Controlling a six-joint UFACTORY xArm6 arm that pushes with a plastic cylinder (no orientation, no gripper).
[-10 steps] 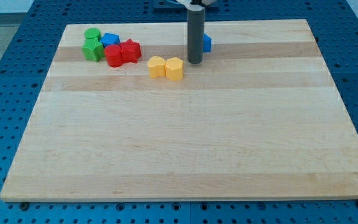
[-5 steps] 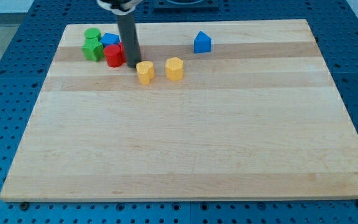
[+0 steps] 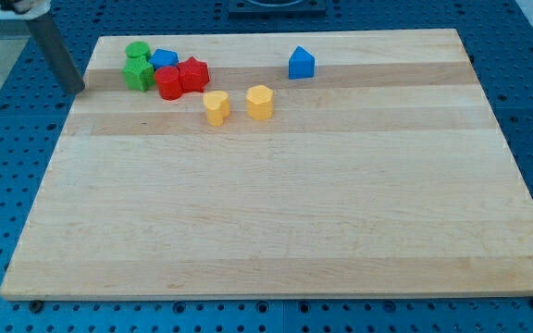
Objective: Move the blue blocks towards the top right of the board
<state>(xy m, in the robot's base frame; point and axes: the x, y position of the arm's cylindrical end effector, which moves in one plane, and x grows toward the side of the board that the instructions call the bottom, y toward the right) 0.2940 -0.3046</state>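
A blue house-shaped block [image 3: 302,63] stands alone near the board's top, right of centre. A second blue block [image 3: 164,59] sits in the cluster at the top left, between the green blocks [image 3: 138,67] and the red blocks [image 3: 181,77]. My tip [image 3: 77,90] is at the board's left edge, just left of the green blocks and apart from them.
Two yellow blocks lie below the cluster: a heart-like one [image 3: 216,107] and a hexagonal one [image 3: 260,102]. The wooden board [image 3: 276,213] lies on a blue perforated table.
My tip swept left from beside the blue house block, past the red blocks, to the board's left edge. The left yellow block was pushed left and down, away from the other yellow one.
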